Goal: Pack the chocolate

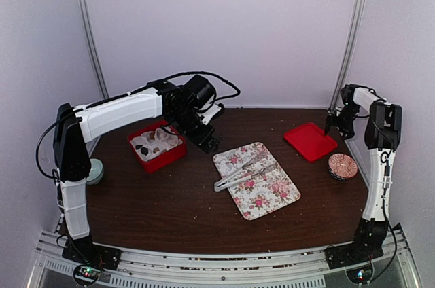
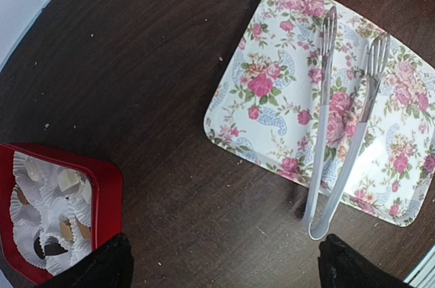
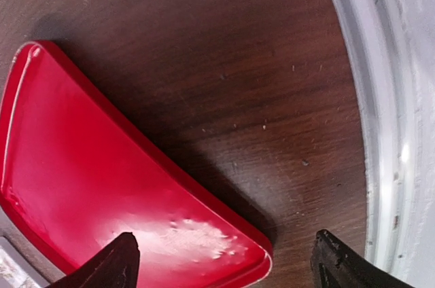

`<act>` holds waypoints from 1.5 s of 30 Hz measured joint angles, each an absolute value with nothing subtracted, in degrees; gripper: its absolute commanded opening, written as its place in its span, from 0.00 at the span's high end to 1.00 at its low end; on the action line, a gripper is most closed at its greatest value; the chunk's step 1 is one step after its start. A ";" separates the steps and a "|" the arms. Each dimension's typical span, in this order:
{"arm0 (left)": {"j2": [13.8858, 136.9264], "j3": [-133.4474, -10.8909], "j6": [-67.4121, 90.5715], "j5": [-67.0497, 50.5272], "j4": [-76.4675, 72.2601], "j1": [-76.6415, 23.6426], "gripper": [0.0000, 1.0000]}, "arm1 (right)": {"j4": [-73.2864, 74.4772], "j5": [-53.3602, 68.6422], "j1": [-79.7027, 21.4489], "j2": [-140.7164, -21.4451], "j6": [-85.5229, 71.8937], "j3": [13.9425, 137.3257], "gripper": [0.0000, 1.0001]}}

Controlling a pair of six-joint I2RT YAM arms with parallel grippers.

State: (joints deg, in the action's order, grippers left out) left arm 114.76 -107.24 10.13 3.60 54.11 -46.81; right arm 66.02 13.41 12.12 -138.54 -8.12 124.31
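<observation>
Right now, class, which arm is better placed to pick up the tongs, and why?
Probably left. The left claw hangs open near the tongs on the flowered tray; the right claw is over the red lid.

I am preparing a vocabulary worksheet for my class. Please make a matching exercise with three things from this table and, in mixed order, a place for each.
Things:
1. tongs
2. red lid
3. red box of paper cups

Places:
a. on the right side, lying flat
b. on the left side, beside the left arm
c. on the floral tray

Pairs: 1-c, 2-a, 3-b
</observation>
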 measured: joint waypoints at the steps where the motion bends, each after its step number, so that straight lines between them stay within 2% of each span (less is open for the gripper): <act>1: 114.76 -107.24 10.13 3.60 54.11 -46.81 0.02 | 65.80 14.66 12.53 -138.41 -8.67 123.35 0.11; 7: 114.76 -107.24 10.15 3.64 54.06 -46.81 0.02 | 60.93 21.17 14.79 -133.10 -13.13 113.62 0.11; 18: 114.76 -107.24 10.24 3.86 53.87 -46.81 0.02 | 59.07 23.92 14.74 -130.28 -19.94 107.50 0.10; 33: 112.92 -104.73 10.92 4.14 52.80 -46.81 0.02 | 52.99 33.63 12.67 -130.21 -26.83 104.42 0.22; 45: 112.07 -103.61 10.92 4.95 52.56 -46.63 0.02 | 53.80 31.75 3.33 -131.28 -26.17 106.10 0.40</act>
